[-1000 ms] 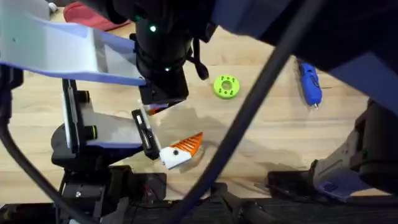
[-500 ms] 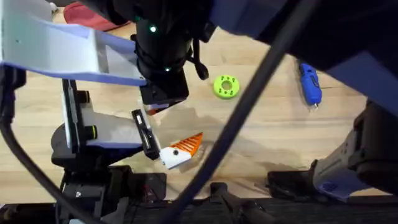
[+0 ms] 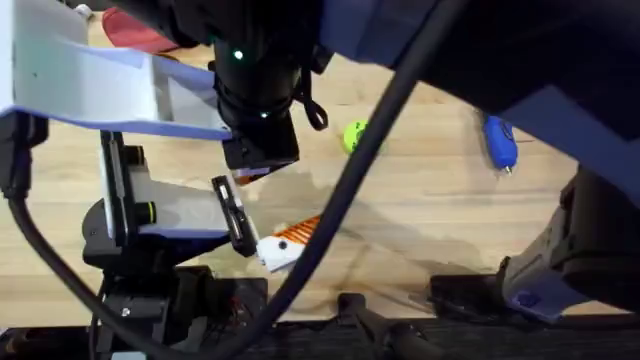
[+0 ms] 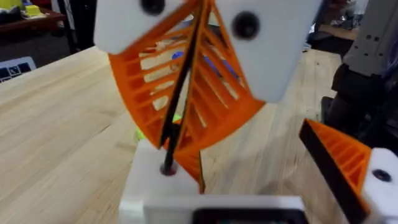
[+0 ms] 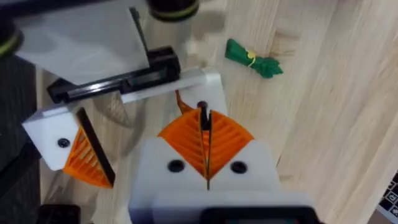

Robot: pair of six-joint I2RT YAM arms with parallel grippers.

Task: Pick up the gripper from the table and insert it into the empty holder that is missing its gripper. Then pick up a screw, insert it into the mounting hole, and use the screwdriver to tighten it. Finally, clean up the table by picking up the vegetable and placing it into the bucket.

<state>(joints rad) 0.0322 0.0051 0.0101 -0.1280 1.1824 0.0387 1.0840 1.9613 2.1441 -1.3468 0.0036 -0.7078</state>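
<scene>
1. Two orange pads of the right hand are pressed together, pinching a small dark screw at the mounting hole.
2. The vegetable lies on the counter nearby.
3. The left hand's state: cannot tell.

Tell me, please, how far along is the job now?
The gripper is already in its holder. In hand: the right gripper is shut on a screw, apparently putting it into the mounting hole. Left: the tightening, since the screwdriver lies on the table, and the vegetable, also lying there.
</scene>
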